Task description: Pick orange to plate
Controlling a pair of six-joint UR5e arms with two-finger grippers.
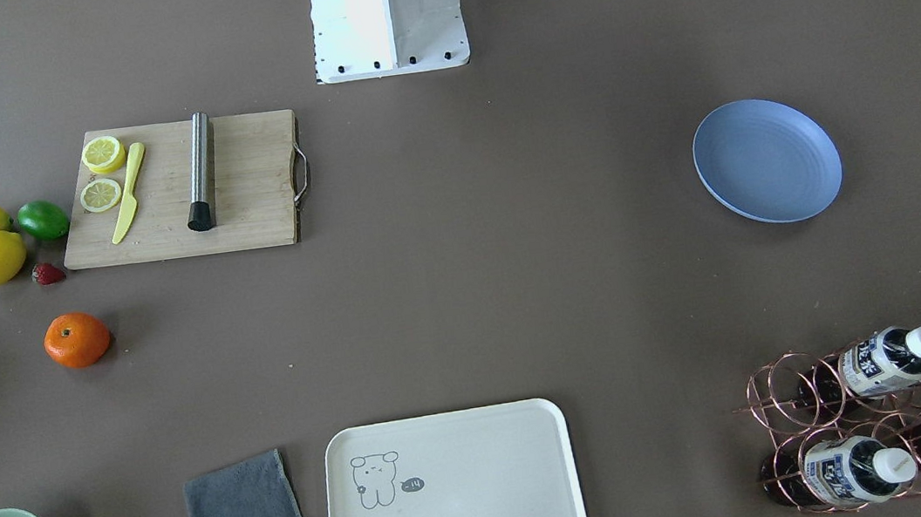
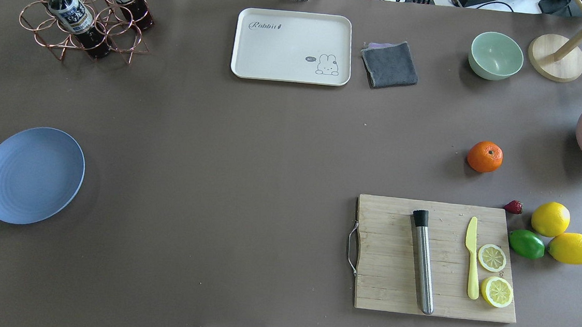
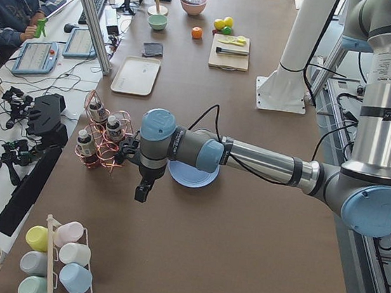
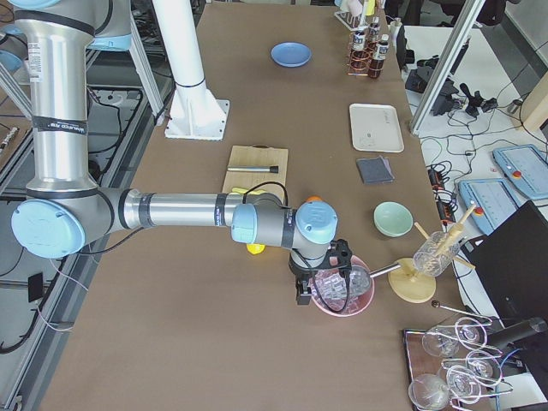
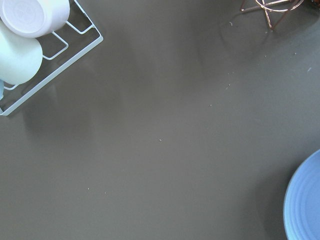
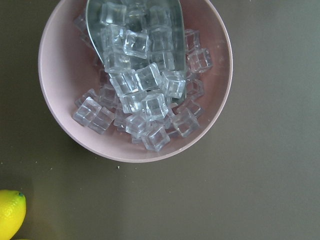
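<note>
While orange (image 2: 485,157) rests near cutting board (image 2: 390,254), pale blue plate (image 2: 32,175) well apart

Brown table (image 2: 270,156) bearing orange (image 2: 484,157), plate (image 2: 32,175)

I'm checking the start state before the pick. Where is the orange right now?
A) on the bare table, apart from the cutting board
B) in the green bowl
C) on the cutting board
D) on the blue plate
A: the orange sits directly on the table, clear of the cutting board and far across from the plate.
</note>
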